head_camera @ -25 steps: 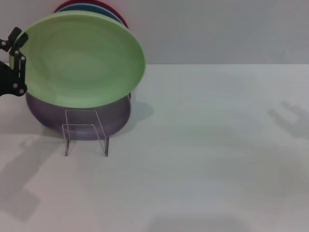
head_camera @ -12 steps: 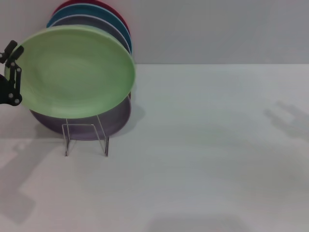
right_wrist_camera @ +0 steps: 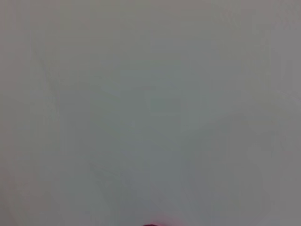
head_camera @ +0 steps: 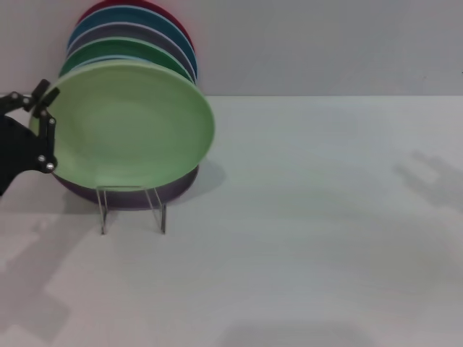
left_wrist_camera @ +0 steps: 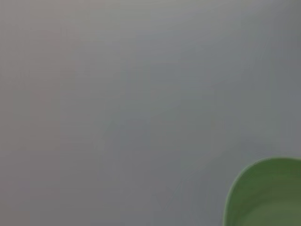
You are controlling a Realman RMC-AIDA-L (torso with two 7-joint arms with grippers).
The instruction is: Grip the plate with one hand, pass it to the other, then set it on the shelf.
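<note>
**Plate at the rack, release outstanding**

The plate (head_camera: 130,124) is held tilted on edge at the front of the row, its lower rim still above the shelf (head_camera: 132,208), directly before a lilac plate (head_camera: 181,184) whose edge shows beneath it. The rim is not yet seated in the wire slot. The left pincer (head_camera: 42,119) pinches the plate's outer rim, at the side away from the table's middle, its black fingers closed on the edge. The left wrist view shows only an arc of the same plate (left_wrist_camera: 265,195) against a plain surface.

Judged progress: pick-up and hand-over appear complete, placing is in its last stage. Remaining: seat the plate, open the pincer, withdraw.

Behind stand a darker green plate (head_camera: 108,54), then grey-lilac, blue and red ones (head_camera: 137,7). The right pincer is out of sight; only a shadow lies on the table (head_camera: 325,217).

Against the earlier frames: the plate has come down and back toward the stack, now covering most of the lilac plate and uncovering the darker green plate behind. The pincer has descended with it.
</note>
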